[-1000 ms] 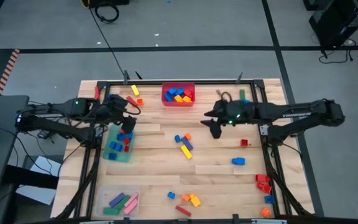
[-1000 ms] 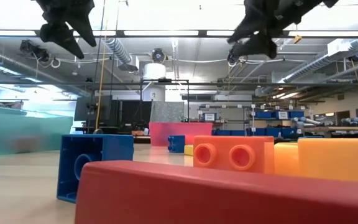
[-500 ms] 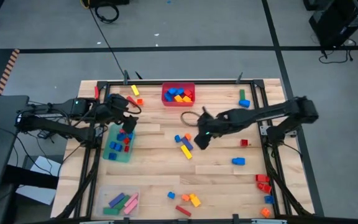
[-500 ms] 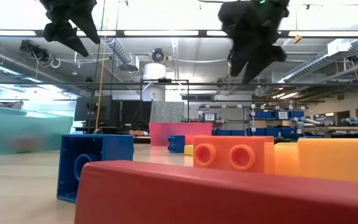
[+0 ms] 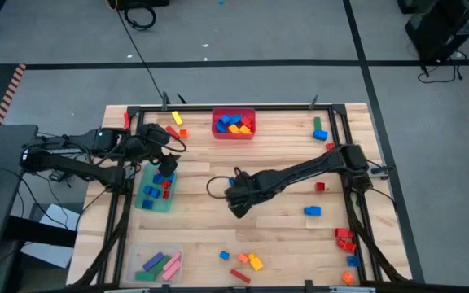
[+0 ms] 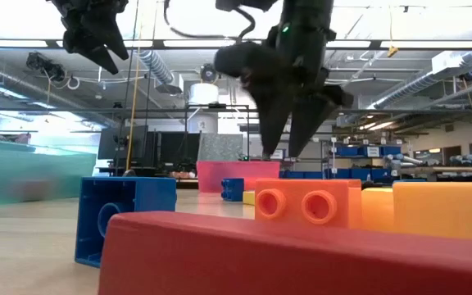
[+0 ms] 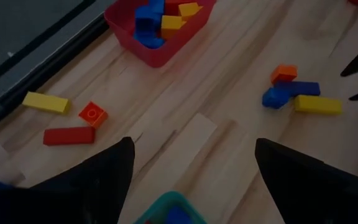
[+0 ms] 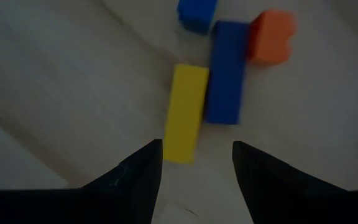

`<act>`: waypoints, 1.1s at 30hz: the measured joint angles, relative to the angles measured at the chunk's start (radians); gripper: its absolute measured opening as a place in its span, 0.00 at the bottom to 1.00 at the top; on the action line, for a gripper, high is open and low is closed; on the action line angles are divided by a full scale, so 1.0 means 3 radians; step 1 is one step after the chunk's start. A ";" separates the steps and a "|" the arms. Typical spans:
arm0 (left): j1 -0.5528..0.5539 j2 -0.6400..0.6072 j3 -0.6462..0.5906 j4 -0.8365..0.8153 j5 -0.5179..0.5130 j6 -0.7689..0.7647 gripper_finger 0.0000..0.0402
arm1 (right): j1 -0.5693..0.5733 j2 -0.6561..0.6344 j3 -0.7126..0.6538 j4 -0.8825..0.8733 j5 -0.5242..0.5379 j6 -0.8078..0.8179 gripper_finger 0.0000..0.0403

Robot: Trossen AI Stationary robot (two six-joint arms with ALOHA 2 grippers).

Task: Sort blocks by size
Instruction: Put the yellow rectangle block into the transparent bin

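Blocks lie scattered over the wooden table (image 5: 283,232). At its middle a yellow bar (image 8: 185,112) lies beside a blue bar (image 8: 225,71), with an orange block (image 8: 271,37) and a small blue block (image 8: 197,12) at their far end. My right gripper (image 8: 196,163) hangs open just above this group, pointing down, its fingers over the yellow bar's near end and touching nothing; the low view shows it too (image 6: 281,152). My left gripper (image 5: 165,163) waits open above the green bin (image 5: 151,195).
A red bin (image 5: 233,124) with blue and yellow blocks stands at the far edge; a clear bin (image 5: 157,263) with long bars sits near left. Loose blocks: a blue one (image 5: 312,211), a red one (image 5: 320,186), a cluster (image 5: 251,260) near the front, red ones (image 5: 344,238) at right.
My right gripper has swung from the table's far right part toward its middle and nearer edge, coming down and tipping from a shallow slant to point almost straight down over the yellow and blue bars. No block has moved.
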 joint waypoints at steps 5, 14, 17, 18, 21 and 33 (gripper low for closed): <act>0.0000 0.0000 0.0000 0.0001 0.0001 0.0188 0.85 | 0.0022 0.0325 0.0174 0.0003 -0.0024 0.0265 0.52; 0.0000 0.0000 0.0000 0.0033 0.0000 0.0447 0.85 | 0.0037 0.0599 0.0191 0.0064 -0.0295 0.0603 0.52; 0.0000 0.0000 0.0000 0.0039 0.0000 0.0450 0.85 | 0.0062 0.0639 0.0199 0.0081 -0.0303 0.0599 0.52; 0.0000 0.0000 0.0000 0.0048 0.0000 0.0450 0.85 | 0.0074 0.0641 0.0199 0.0085 -0.0294 0.0597 0.51; 0.0000 0.0000 0.0000 0.0100 0.0000 0.0450 0.85 | 0.0103 0.0640 0.0198 0.0105 -0.0219 0.0599 0.43; 0.0000 0.0000 0.0000 0.0241 0.0000 0.0448 0.85 | 0.0189 0.0276 0.0172 0.0069 0.0128 0.0481 0.29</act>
